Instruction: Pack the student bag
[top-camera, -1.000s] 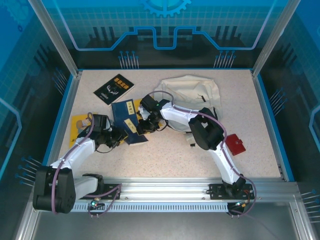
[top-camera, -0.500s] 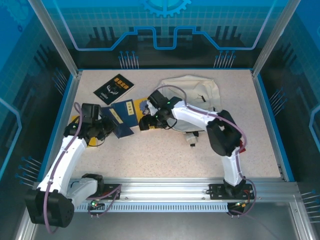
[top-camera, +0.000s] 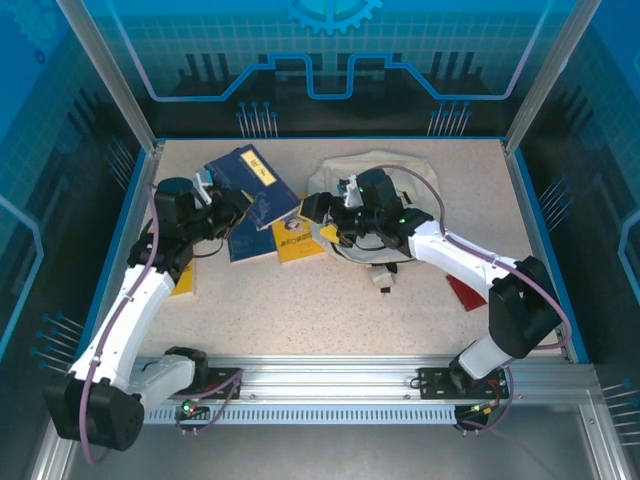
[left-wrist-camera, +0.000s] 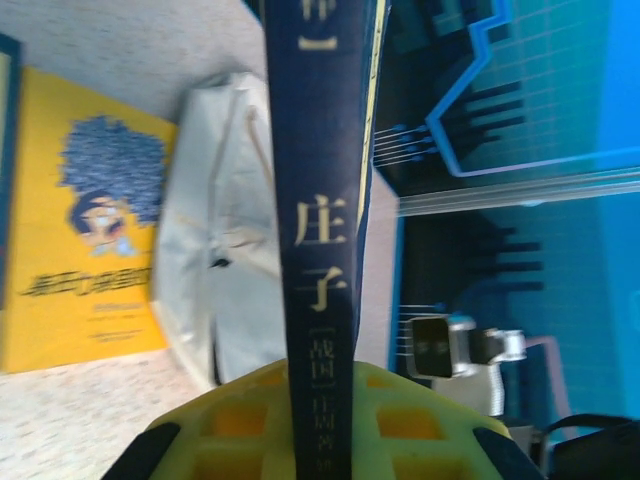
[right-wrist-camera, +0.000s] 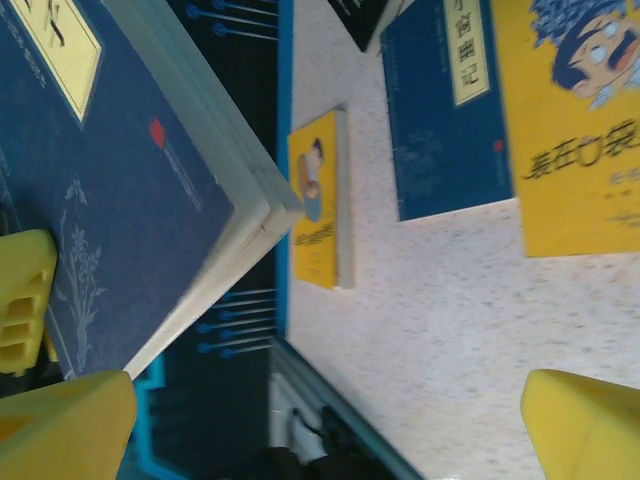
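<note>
Since a second ago the left gripper (top-camera: 222, 200) has carried the dark blue book (top-camera: 250, 178) from the table's 9 o'clock area up to 10 o'clock. The right gripper (top-camera: 320, 215) has let go of it and spread.

The left fingers (left-wrist-camera: 230, 425), of yellow ribbed plastic, pinch the book narrowly. Its spine reads "庄子" with "[战国]" below. The matte cover carries a pale yellow title label, a small red seal and a faint plant drawing. The right fingers (right-wrist-camera: 590, 425) stand wide with nothing between them, near the table's centre.

The student bag (top-camera: 385, 180), soft crumpled cream-white fabric with a thin dark strap, lies at 1 o'clock, just behind the right gripper.

On the speckled table (top-camera: 330, 320) lie:
- a yellow paperback (top-camera: 295, 240) with a blue-haired cartoon figure
- a second blue book (top-camera: 245, 242) touching it at its 9 o'clock
- a small yellow book (top-camera: 185, 280) at 8 o'clock
</note>
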